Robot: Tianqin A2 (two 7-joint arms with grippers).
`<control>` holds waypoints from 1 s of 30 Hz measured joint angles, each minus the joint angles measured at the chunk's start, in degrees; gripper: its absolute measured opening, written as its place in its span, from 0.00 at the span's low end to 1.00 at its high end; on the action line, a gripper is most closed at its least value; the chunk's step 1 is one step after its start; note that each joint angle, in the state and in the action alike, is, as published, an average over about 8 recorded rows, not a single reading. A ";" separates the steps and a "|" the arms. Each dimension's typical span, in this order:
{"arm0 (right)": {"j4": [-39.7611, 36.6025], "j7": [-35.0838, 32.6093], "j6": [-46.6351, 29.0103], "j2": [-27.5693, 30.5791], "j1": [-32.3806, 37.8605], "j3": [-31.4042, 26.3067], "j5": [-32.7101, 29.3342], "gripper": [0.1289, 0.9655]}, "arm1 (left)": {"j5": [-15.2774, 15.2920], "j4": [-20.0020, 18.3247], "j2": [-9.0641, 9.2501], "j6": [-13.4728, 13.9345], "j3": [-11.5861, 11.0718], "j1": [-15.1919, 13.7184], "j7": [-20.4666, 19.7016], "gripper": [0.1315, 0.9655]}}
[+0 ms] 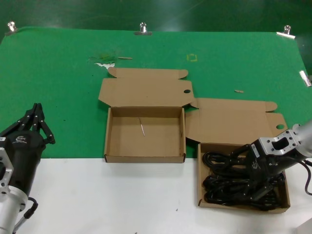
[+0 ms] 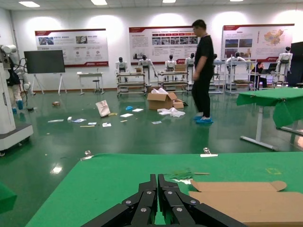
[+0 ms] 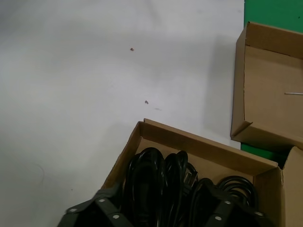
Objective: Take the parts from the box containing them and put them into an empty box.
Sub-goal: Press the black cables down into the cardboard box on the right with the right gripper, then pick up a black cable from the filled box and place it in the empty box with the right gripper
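Head view first: on my far left I see the left gripper (image 1: 39, 122) parked over the edge of the green mat (image 1: 58, 87), its fingers (image 2: 156, 198) pressed together with their tips pointing up-table, touching nothing. The left wrist view confirms it: the tips meet in front of the lens, and beyond them to one side lies the lid flap of the empty box (image 1: 145, 131).

That empty box sits well to the right of those closed fingers, lid folded back onto the mat, its bare brown floor carrying only a thin pale sliver (image 1: 142, 128).

Further right, just beside the empty box's corner, stands the box containing them (image 1: 242, 173), on the white table (image 1: 122, 195). The right gripper (image 1: 256, 187) is lowered into it. In the right wrist view its fingers (image 3: 94, 213) are spread apart, with the parts (image 3: 163, 182), black coiled cords, lying between and just ahead of them. I cannot tell whether the fingers touch the cords.
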 joint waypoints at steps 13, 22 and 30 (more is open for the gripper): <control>0.16 0.01 0.08 0.36 -0.02 0.62 -0.27 0.34 | 0.00 0.00 0.00 0.00 0.00 0.00 0.00 0.02; 0.73 0.29 -0.20 0.68 -0.31 0.96 -0.32 0.17 | 0.00 0.00 0.00 0.00 0.00 0.00 0.00 0.02; 7.80 4.93 -3.05 2.74 -2.21 1.25 0.27 0.14 | 0.00 0.00 0.00 0.00 0.00 0.00 0.00 0.02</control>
